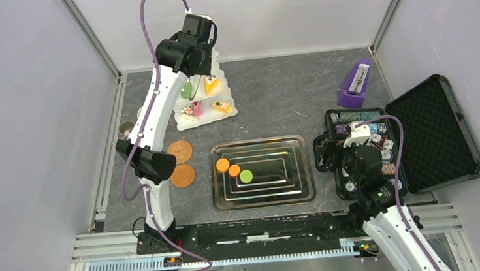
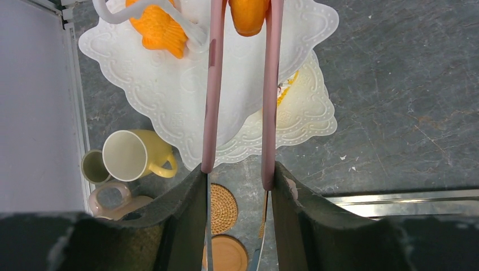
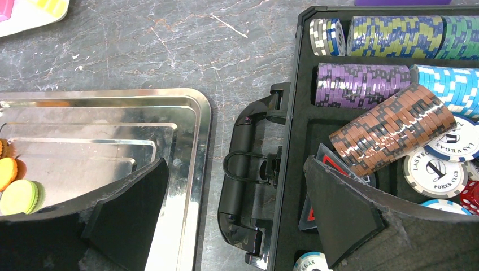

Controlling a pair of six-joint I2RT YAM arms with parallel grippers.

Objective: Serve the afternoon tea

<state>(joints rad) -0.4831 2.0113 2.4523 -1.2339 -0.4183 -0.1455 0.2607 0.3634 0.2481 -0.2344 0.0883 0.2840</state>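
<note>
- We see a grey marbled table (image 1: 273, 100) under both arms.
- At its right the black case (image 1: 434, 131) lies open, with rows of poker chips (image 3: 390, 36) in its near half. A purple metronome (image 1: 355, 85) stands behind it.
- A steel tray (image 1: 263, 201) sits in the centre, near the arms' bases.
- The white three-tier stand (image 2: 164, 96) is at the back left, with toy cakes (image 1: 222, 106) on its tiers.
- Our right gripper (image 3: 234, 164) hovers over the case's handle, between tray and case, with its jaws wide apart and holding nothing.
- Our left gripper (image 2: 240, 169) hangs above the stand, clamped on pink tongs (image 2: 212, 84) that reach over the upper tier.
- Left of the stand, by the wall, three mugs cluster: the yellow mug (image 2: 133, 155), the small green mug (image 2: 95, 166) just beside it, and the beige-lilac mug (image 2: 113, 200) nearer us.
- Two round coasters (image 1: 178, 151) lie left of the tray.
- On the tray's left part, two orange biscuits (image 1: 222, 165) and a green biscuit (image 1: 246, 175) form a diagonal row.
- An orange toy cake (image 2: 248, 14) sits between the tong tips; we cannot tell whether it is lifted.
</note>
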